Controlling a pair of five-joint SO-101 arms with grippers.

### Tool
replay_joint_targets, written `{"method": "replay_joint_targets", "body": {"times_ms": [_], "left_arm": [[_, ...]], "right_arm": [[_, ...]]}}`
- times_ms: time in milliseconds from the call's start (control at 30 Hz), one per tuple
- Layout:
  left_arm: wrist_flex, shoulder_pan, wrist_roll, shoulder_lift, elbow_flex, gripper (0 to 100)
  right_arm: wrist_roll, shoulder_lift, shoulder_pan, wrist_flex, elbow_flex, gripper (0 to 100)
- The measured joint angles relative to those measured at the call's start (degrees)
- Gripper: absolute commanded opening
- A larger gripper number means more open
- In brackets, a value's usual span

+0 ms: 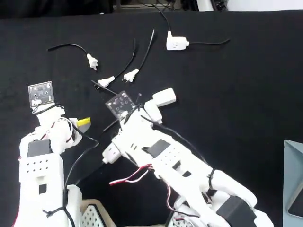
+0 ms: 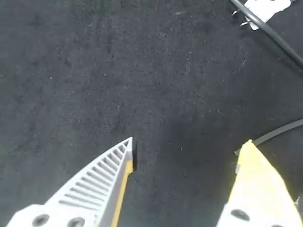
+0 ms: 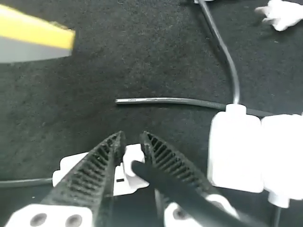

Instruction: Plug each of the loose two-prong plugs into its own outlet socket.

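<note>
Three loose two-prong plugs (image 1: pixel 92 61) (image 1: pixel 106 81) (image 1: pixel 131 74) with black cords lie at the back left of the black table. A white outlet socket (image 1: pixel 176 42) rests farther back. My right gripper (image 3: pixel 131 137) (image 1: pixel 112 147) is shut on a white plug at another white outlet socket (image 3: pixel 128 174) (image 1: pixel 109 154) near the table's middle front; its cord trails off toward the front. Two more white blocks (image 3: pixel 234 151) (image 1: pixel 163 97) lie beside the right arm. My left gripper (image 2: pixel 189 144) (image 1: pixel 71 118) hangs open over bare cloth, with one plug (image 2: pixel 260 7) ahead of it.
A loose black cable (image 3: pixel 170 100) crosses the cloth in front of the right gripper, and the left gripper's yellow finger (image 3: pixel 33 33) is close by. A grey object (image 1: pixel 293 179) sits at the right edge. The far right of the table (image 1: pixel 246 94) is mostly bare cloth.
</note>
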Motion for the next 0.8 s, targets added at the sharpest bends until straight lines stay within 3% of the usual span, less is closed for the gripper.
{"method": "replay_joint_targets", "body": {"times_ms": [400,600,800], "left_arm": [[0.00,-1.05,0.00,0.00,0.00,34],[0.00,-1.58,0.00,0.00,0.00,34],[0.00,-1.58,0.00,0.00,0.00,34]], "right_arm": [[0.00,-0.62,-1.67,0.00,0.09,1.1],[-0.53,-10.73,-2.37,5.89,0.97,1.1],[-1.76,-13.36,-3.34,3.96,4.22,1.1]]}}
